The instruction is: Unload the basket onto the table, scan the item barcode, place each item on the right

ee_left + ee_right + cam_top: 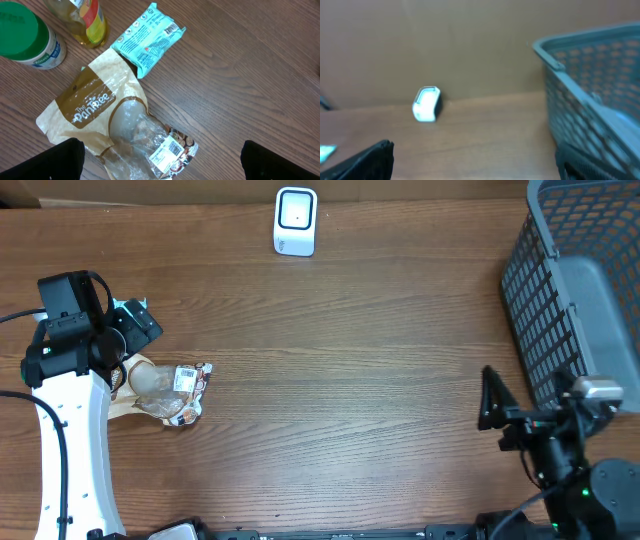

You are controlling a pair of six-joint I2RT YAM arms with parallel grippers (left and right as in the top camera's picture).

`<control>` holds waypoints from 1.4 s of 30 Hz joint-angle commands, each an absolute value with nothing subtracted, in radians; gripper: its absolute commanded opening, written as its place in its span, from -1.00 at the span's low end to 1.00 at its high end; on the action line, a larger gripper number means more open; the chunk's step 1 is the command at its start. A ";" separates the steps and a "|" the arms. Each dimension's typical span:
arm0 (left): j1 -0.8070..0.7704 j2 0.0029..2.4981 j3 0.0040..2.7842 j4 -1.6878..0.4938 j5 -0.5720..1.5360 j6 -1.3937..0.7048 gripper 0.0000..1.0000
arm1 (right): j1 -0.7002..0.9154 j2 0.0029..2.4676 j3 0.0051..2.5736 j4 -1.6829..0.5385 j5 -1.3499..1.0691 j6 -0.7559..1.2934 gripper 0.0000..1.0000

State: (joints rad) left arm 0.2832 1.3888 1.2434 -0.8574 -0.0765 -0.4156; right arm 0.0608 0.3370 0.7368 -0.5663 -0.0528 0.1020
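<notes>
Teal packet touches tan bag.

The table is being viewed straight down by the overhead camera, high above. The tan bag is being looked down on at close range by the left wrist camera, and it is also being shown small at the overhead frame's lower left. The white scanner and grey basket are being framed from low and far off by the right wrist camera, facing across the table. Both are also being caught along the overhead's top and right edges.
</notes>
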 commanded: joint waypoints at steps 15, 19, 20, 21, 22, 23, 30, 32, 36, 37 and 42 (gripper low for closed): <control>0.287 1.388 1.245 -0.856 -0.085 -0.407 1.00 | 0.067 0.166 0.282 0.220 -0.210 0.109 1.00; 0.287 1.388 1.245 -0.856 -0.085 -0.407 0.99 | 0.067 0.110 0.191 0.324 -0.176 0.157 1.00; 0.287 1.388 1.246 -0.856 -0.085 -0.407 1.00 | 0.067 0.096 0.163 0.353 -0.154 0.192 1.00; 0.287 1.388 1.245 -0.856 -0.085 -0.407 0.99 | 0.067 0.085 0.139 0.377 -0.140 0.218 1.00; 0.287 1.388 1.246 -0.856 -0.085 -0.407 1.00 | 0.067 0.074 0.115 0.399 -0.128 0.241 1.00; 0.287 1.388 1.245 -0.856 -0.085 -0.407 0.99 | 0.067 0.064 0.091 0.421 -0.120 0.255 1.00; 0.287 1.388 1.246 -0.856 -0.085 -0.407 0.99 | 0.067 0.002 0.008 0.413 -0.056 0.292 1.00; 0.287 1.388 1.246 -0.856 -0.085 -0.407 0.99 | 0.066 0.003 0.008 0.395 -0.047 0.292 1.00; 0.287 1.388 1.245 -0.856 -0.085 -0.407 1.00 | 0.065 0.003 0.008 0.332 -0.042 0.292 1.00; 0.287 1.388 1.246 -0.856 -0.085 -0.407 1.00 | 0.065 0.003 0.008 0.307 -0.042 0.292 1.00; 0.287 1.388 1.245 -0.856 -0.085 -0.407 1.00 | 0.065 0.003 0.008 0.133 -0.042 0.292 1.00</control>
